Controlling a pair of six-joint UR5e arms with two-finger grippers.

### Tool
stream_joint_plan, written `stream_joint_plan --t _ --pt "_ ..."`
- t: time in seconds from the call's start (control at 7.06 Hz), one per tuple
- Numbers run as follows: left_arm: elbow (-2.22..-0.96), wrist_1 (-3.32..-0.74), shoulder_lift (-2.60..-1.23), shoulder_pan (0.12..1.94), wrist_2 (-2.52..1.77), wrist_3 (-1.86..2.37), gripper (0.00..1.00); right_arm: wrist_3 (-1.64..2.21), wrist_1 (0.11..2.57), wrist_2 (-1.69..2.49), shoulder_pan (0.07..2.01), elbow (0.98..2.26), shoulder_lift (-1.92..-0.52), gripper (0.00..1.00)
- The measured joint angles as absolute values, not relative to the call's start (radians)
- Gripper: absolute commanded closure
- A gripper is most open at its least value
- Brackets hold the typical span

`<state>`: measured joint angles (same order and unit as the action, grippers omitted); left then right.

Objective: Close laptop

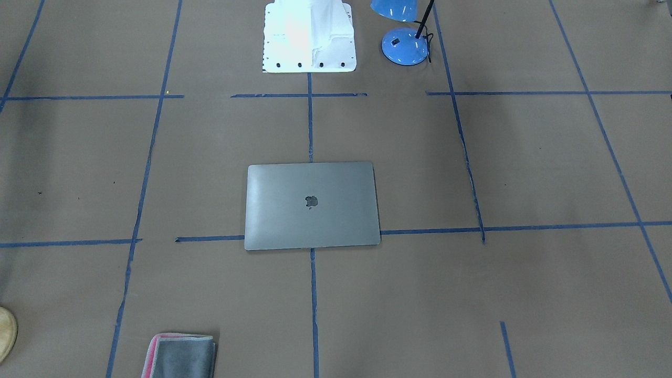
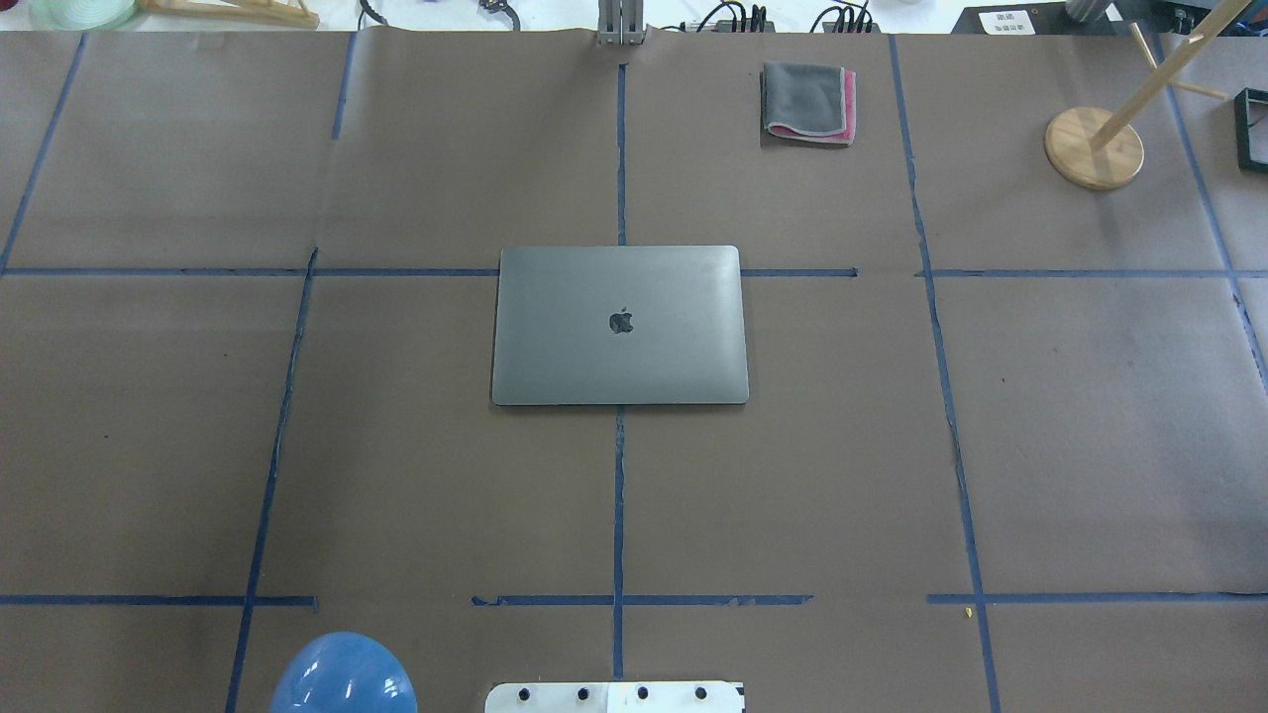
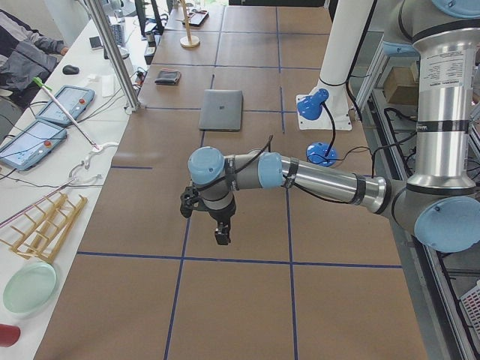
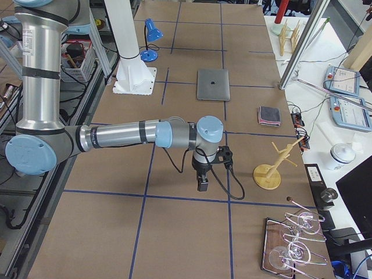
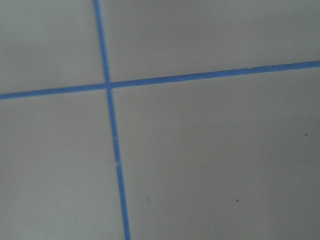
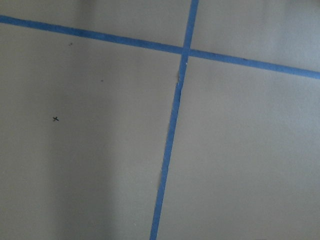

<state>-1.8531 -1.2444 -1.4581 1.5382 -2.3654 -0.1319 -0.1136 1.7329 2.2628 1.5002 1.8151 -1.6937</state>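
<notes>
Laptop shut flat | left and right jaws both well apart from it | jaws' opening: cannot tell

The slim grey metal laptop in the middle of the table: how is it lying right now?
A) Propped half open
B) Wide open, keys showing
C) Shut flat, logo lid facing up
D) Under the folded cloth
C: the slim grey metal laptop lies flat with its logo lid up and no keys or screen showing. The folded grey cloth with pink edge lies well apart from it.
</notes>
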Motion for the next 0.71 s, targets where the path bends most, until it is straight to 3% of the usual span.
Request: stream_joint_plan --t 0.71 --pt "-1.813 -1.284 -1.408 1.537 -2.350 -0.141 0.01 -0.104 1.687 2.285 1.504 1.802 -1.719 0.01"
